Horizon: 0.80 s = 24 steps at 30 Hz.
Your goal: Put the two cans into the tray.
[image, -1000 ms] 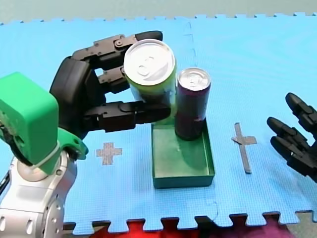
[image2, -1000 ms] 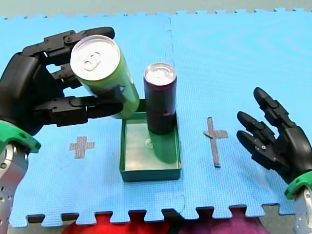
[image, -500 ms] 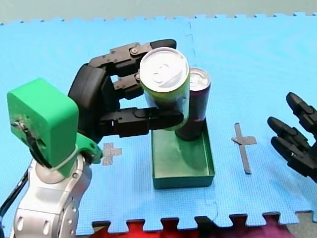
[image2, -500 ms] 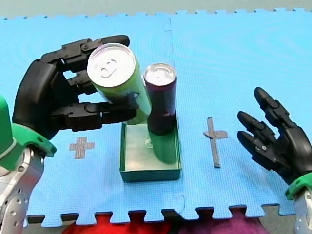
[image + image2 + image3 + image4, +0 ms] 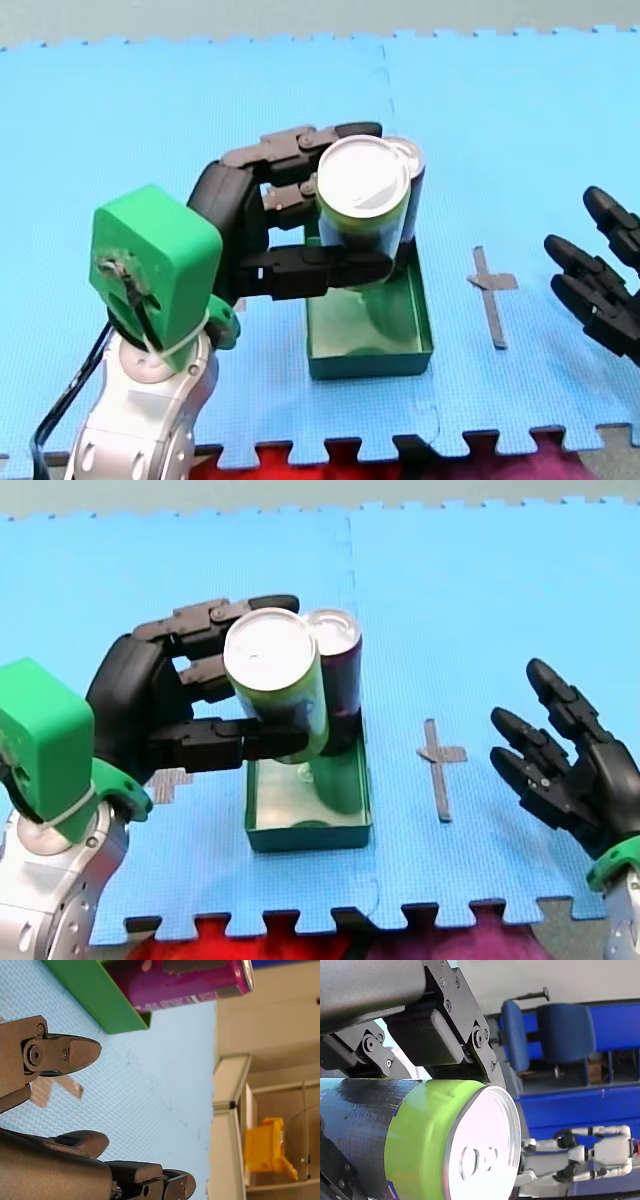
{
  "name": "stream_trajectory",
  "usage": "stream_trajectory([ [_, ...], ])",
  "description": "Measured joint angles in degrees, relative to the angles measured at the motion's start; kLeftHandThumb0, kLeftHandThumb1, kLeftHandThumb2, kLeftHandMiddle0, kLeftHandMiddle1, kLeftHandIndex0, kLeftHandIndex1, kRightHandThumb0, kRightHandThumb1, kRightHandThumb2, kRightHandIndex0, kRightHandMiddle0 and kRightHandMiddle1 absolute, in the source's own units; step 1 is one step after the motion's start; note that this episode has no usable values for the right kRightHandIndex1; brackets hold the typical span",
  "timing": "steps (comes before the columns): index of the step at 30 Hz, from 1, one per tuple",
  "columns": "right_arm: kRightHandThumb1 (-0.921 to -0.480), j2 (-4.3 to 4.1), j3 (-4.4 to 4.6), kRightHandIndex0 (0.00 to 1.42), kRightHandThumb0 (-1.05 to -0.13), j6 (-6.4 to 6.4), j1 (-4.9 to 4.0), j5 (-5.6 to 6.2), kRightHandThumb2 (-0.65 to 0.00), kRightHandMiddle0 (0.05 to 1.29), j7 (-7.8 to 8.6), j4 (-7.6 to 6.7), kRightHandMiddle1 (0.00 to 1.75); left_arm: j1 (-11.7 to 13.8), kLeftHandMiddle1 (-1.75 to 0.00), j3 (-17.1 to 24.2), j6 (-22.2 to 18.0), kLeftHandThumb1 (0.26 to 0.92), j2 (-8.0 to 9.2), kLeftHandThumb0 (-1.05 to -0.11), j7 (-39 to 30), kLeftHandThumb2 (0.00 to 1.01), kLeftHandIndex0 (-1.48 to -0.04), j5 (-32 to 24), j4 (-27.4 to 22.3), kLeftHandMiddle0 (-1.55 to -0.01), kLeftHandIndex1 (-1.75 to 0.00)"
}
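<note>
One can between left hand fingers, over tray | right hand apart

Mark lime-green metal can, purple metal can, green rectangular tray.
lime-green can (image 5: 270, 652), second head view, silver lid.
purple can (image 5: 345, 695), second head view, side wall.
green tray (image 5: 310, 837), second head view, near wall.

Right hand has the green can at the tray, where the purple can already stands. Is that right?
No: the left hand holds the green can, as the second head view shows. The right hand, off to the side, holds nothing. The purple can does stand in the tray.
</note>
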Motion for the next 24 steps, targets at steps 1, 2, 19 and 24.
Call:
stream_trajectory([
  [1, -0.921, -0.02, 0.00, 0.32, -1.048, 0.11, 0.05, 0.05, -0.270, 0.22, 0.00, -0.20, 0.00, 0.0, 0.00, -0.1, 0.0, 0.749, 0.06, -0.431, 0.1, 0.00, -1.32, 0.3, 0.1, -1.49, 0.00],
  [2, -0.921, -0.04, 0.00, 0.32, -1.048, 0.21, 0.08, 0.06, -0.269, 0.22, 0.00, -0.34, 0.01, 0.0, 0.00, -0.1, 0.0, 0.749, 0.10, -0.430, 0.1, 0.00, -1.31, 0.4, 0.3, -1.49, 0.00],
  [19, -0.921, -0.23, 0.10, 0.32, -1.048, -0.17, 0.50, 0.04, -0.278, 0.22, -0.49, -1.50, 0.00, 0.0, 0.00, -0.5, 0.4, 0.753, -0.71, -0.424, 0.9, 0.00, -1.31, 1.7, 2.9, -1.48, 0.00],
  [24, -0.921, -0.23, 0.18, 0.31, -1.048, -0.29, 0.72, 0.03, -0.282, 0.22, -0.58, -1.81, 0.00, 0.0, 0.00, -0.3, 0.3, 0.753, -0.76, -0.421, 0.8, 0.00, -1.31, 1.6, 4.0, -1.48, 0.00],
])
